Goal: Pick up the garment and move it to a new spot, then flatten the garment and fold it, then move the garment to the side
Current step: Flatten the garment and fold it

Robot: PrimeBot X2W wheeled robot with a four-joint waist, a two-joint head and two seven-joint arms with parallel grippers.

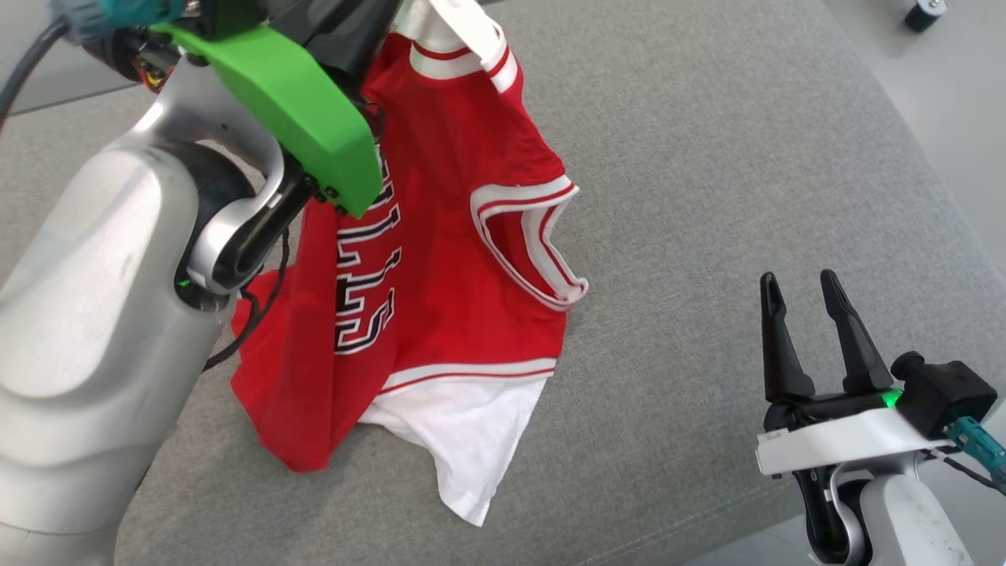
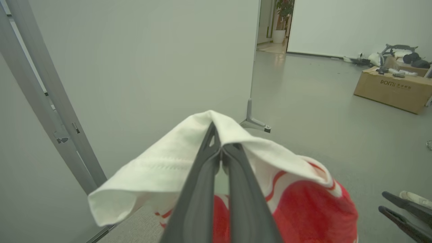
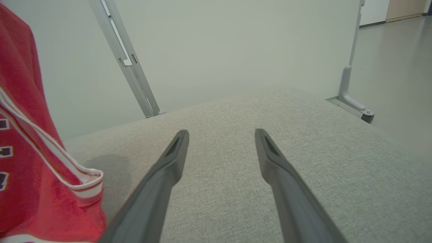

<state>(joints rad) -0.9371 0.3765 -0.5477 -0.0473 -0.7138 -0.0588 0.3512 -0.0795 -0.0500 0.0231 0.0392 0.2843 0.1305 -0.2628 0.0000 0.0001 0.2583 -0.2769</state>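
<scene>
Grey cushion (image 1: 707, 196) under everything; left tool (image 2: 217, 141) pinched tight on the white edge of the red jersey (image 1: 448, 259), which hangs with its bottom resting on the cushion. Idle right tool (image 1: 809, 291) wide, empty. Risk: thin pinch slips, jersey drops bunched. Far cardboard box (image 2: 391, 89) on floor (image 2: 320, 111), small items on top, contents unclear.

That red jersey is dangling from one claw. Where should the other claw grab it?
Probably the striped armhole edge of the jersey, approached from the robot's right: it hangs open toward the open right gripper, while the left gripper pinches the white top trim.
</scene>
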